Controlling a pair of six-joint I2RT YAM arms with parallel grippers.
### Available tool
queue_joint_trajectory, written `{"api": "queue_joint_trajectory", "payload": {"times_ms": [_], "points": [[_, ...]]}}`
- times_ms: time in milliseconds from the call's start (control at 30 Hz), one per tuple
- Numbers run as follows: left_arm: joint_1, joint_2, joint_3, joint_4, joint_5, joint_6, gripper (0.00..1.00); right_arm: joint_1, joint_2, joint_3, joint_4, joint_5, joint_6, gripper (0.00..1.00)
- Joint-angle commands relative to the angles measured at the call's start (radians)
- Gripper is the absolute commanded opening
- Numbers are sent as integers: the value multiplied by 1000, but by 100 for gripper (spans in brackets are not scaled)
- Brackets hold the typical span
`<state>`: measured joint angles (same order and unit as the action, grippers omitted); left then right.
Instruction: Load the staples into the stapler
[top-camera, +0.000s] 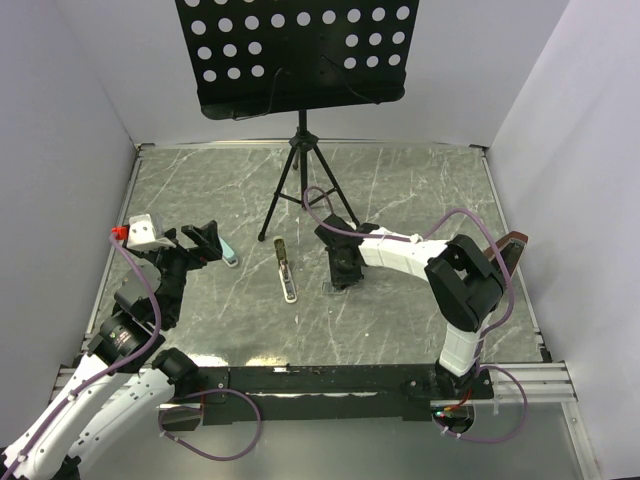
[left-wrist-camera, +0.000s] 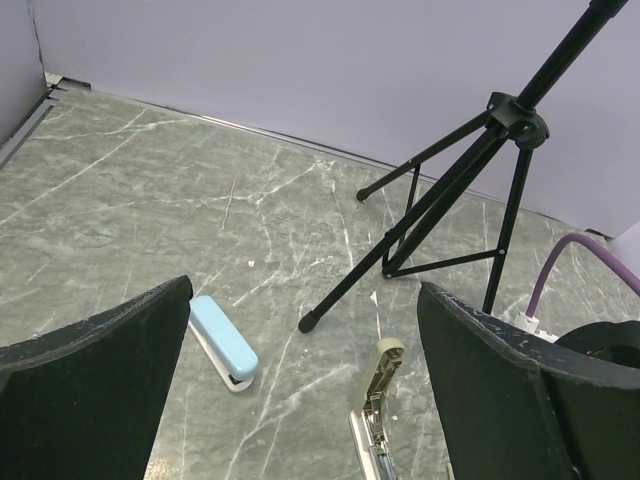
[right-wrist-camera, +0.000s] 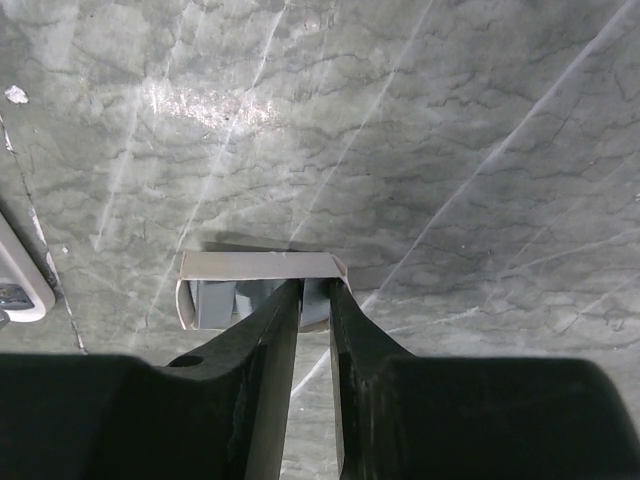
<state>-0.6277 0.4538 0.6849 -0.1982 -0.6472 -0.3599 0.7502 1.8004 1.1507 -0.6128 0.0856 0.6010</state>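
**Risks.** The right gripper (right-wrist-camera: 312, 290) stands tip-down at the mouth of the staple box (right-wrist-camera: 255, 264). Its jaws are set close, with only a thin gap between them. Whether they pinch a strip cannot be told, as the tips hide the spot.

The box looks light and lies loose on the tabletop (right-wrist-camera: 450, 150). A lift could drag the whole box up, or a nudge could push it away, without freeing a strip. A strip held only by its end could tilt, break apart or drop before reaching the open stapler (top-camera: 286, 272), which lies just left of that gripper at mid-frame in the top view.

**Condition of item.** The box is small and made of white card, with its open side facing the camera. It sits low and left of centre in the right wrist view. Grey staples (right-wrist-camera: 212, 303) show inside in shadow, and their number is not legible.

**Other arm.** The left gripper (left-wrist-camera: 305, 290) hangs with jaws spread wide and holds nothing. It is high above the table, well away from the blue stapler (left-wrist-camera: 222, 340).
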Motion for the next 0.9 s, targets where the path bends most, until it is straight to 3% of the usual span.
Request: {"api": "queue_joint_trajectory", "payload": {"times_ms": [0,500,667,867], "points": [[5,2,16,39,11,16,99,-14,-35,-25,8,-26,8,27],[3,6,15,39,14,16,99,-5,-70,33,-67,92,-43,23],[3,6,15,39,12,18,100,-3,-62,40,-61,100,-64,9],[5,8,15,39,14,18,99,-3,-67,53,-68,118,-90,6]]}}
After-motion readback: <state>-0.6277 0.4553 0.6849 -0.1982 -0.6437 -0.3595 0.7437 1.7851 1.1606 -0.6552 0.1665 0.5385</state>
